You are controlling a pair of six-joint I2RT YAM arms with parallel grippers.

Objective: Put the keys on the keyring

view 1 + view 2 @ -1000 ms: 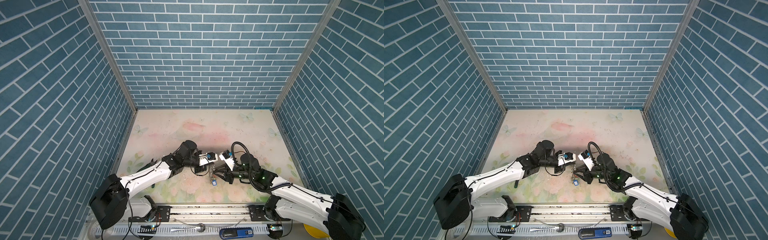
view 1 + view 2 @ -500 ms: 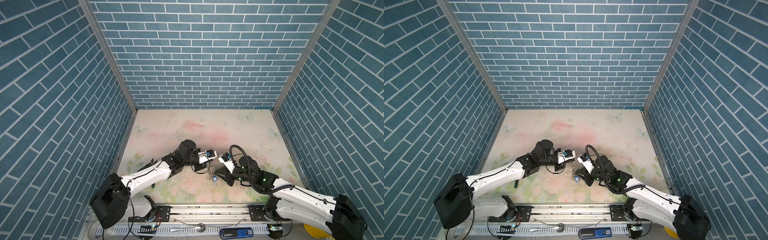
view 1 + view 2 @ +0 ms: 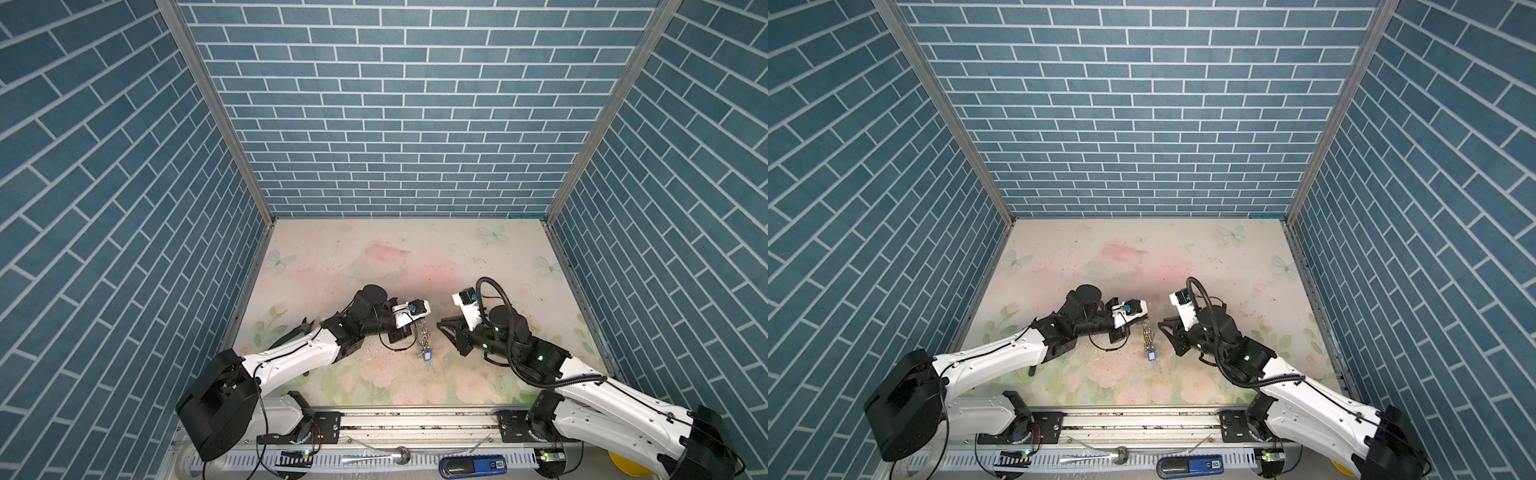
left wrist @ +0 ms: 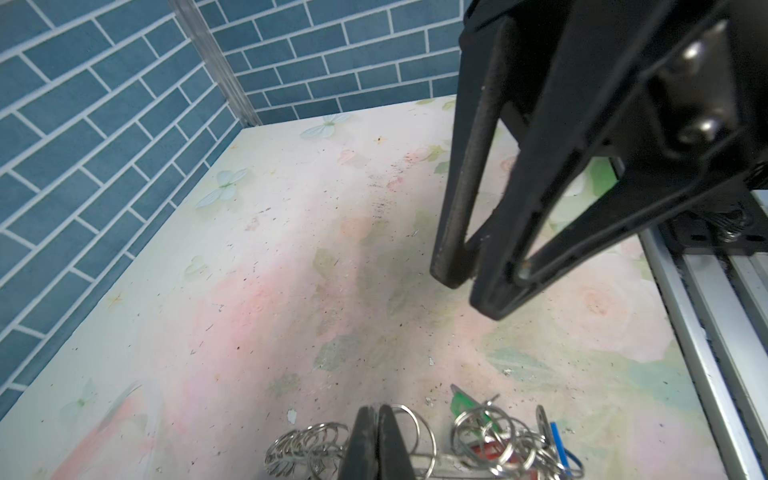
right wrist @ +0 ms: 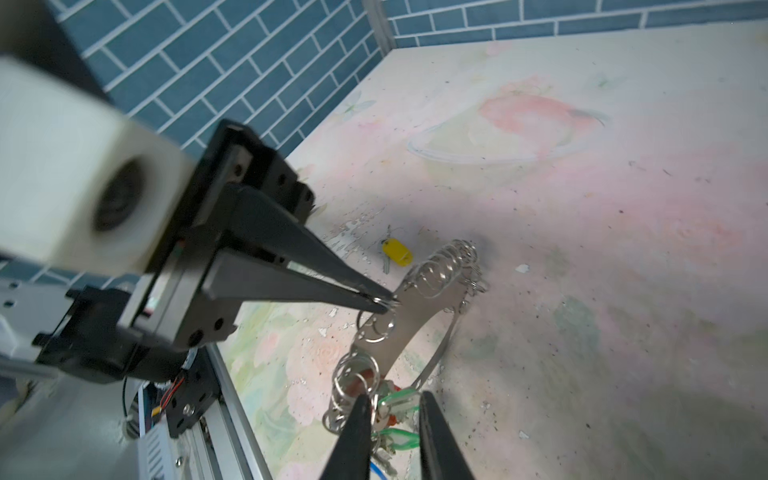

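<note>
Left fingers tight on keyring

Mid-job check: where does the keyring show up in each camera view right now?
Top views: the keyring shows in both, as a short silver chain just below the picture's centre.
Left wrist: its ring chain sits at the bottom edge.
Right wrist: its flat hoop sits mid-picture.
Shared landmark: the left gripper, shut on one of its rings.

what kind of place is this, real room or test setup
Probably a robot test booth: printed blue-brick wall panels between metal corner posts, a floral tabletop, left arm and right arm mounted on an aluminium rail.
</note>
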